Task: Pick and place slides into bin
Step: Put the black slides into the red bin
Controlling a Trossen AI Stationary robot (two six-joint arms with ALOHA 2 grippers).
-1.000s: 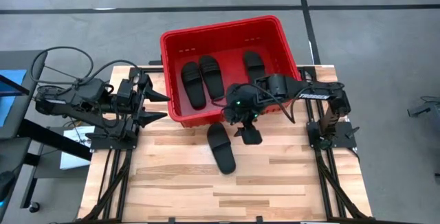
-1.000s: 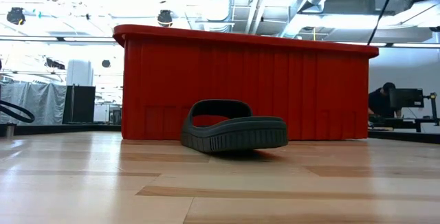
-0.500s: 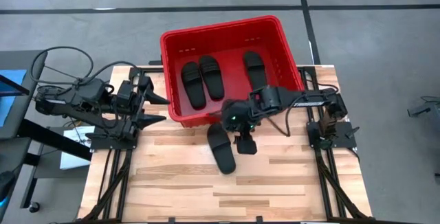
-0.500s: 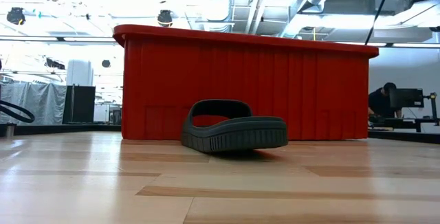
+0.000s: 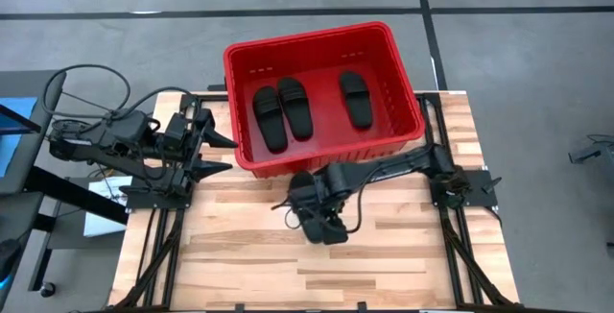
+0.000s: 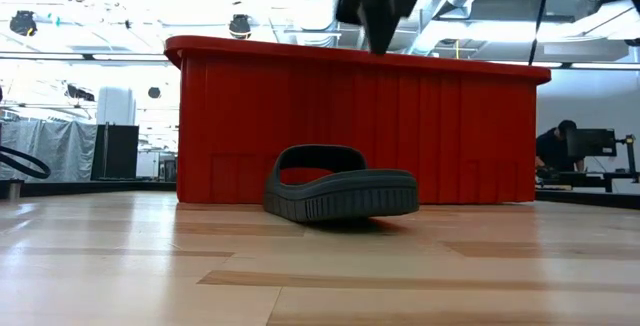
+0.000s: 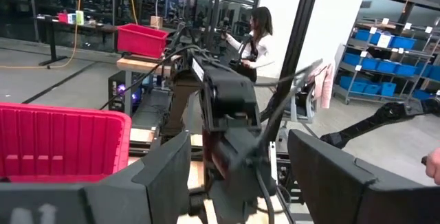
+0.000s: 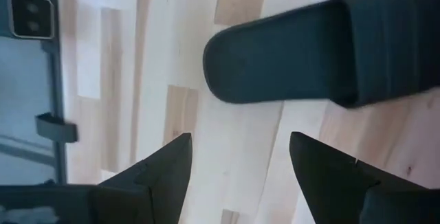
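Fingers point(image 8: 344, 172) of right gripper point(image 5: 321, 219) spread, empty, now swung from bin point(image 5: 403, 73) rim down over last slide point(image 5: 305, 190) on bench point(image 5: 240, 255); three slides binned. Left gripper point(image 5: 216, 152) parked, fingers apart.

Right arm reaches from its base at the table's right edge leftward across the middle of the table, link low and nearly horizontal in the high view. Right gripper point(image 5: 309, 201) sits at the end of that reach, wrist pitched down toward the tabletop. Right wrist view shows both dark fingers point(image 8: 159, 172) spread apart with bare wood between them, nothing clamped. In the low view the same gripper point(image 6: 380, 6) enters from the top edge, hanging above table level. Left arm is folded back at the table's left edge; left gripper point(image 5: 216, 152) points right, its fingers point(image 7: 165, 172) splayed wide, nothing held.
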